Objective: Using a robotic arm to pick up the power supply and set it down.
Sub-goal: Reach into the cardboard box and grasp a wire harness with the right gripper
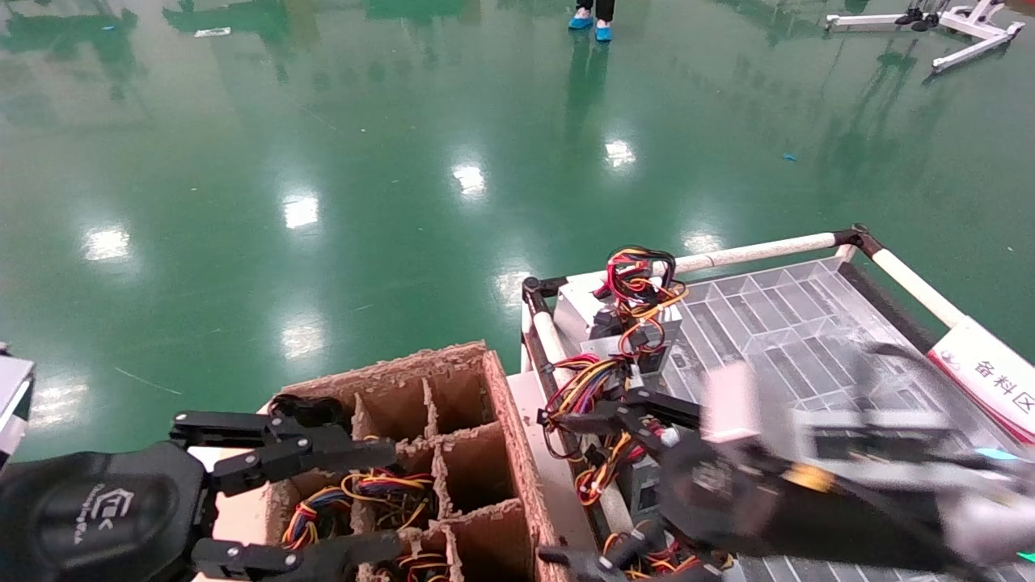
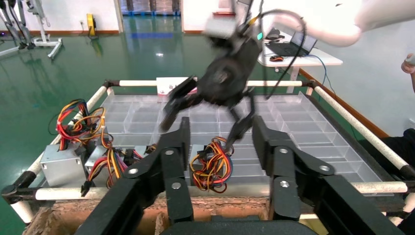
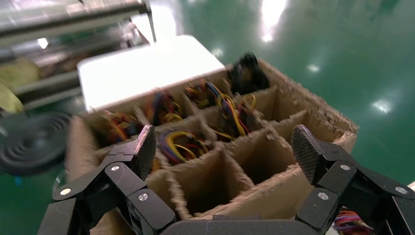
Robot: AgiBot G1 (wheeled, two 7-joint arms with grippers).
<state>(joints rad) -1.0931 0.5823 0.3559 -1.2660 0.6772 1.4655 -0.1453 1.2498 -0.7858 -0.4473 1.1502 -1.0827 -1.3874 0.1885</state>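
The right gripper (image 1: 566, 485) hangs over the near left corner of the clear compartment tray (image 1: 808, 323), its thin black jointed fingers (image 1: 590, 420) spread wide with nothing between them; its outline is smeared in the head view, and the left wrist view shows the same gripper (image 2: 205, 122) above the tray with both fingers splayed apart and empty; the white arm (image 2: 342, 22) and a black cable (image 2: 293, 29) rise behind it.

A power supply (image 1: 590, 311), a small grey metal box, lies at the tray's far left corner with its bunch of red, yellow, orange and black wires (image 1: 643, 279) piled on top; from the left wrist view it sits against the white rail (image 2: 93, 100); another grey unit (image 2: 95, 159) lies just beside it, and a loose tangle of wires (image 2: 213, 166) rests in the tray under the right gripper, not touched by the fingers.

The left gripper (image 1: 380, 501) hovers over the divided cardboard box (image 1: 501, 404), fingers half closed and holding nothing; several cells of the box hold coloured wire bundles (image 1: 380, 489), while the cells nearest the tray look bare; the right wrist view shows the same cardboard dividers (image 3: 274, 142) between its own open fingertips (image 3: 142, 152).

A white label with Chinese characters (image 1: 990, 380) sits on the tray's right rail; the floor (image 1: 323, 162) is glossy green.
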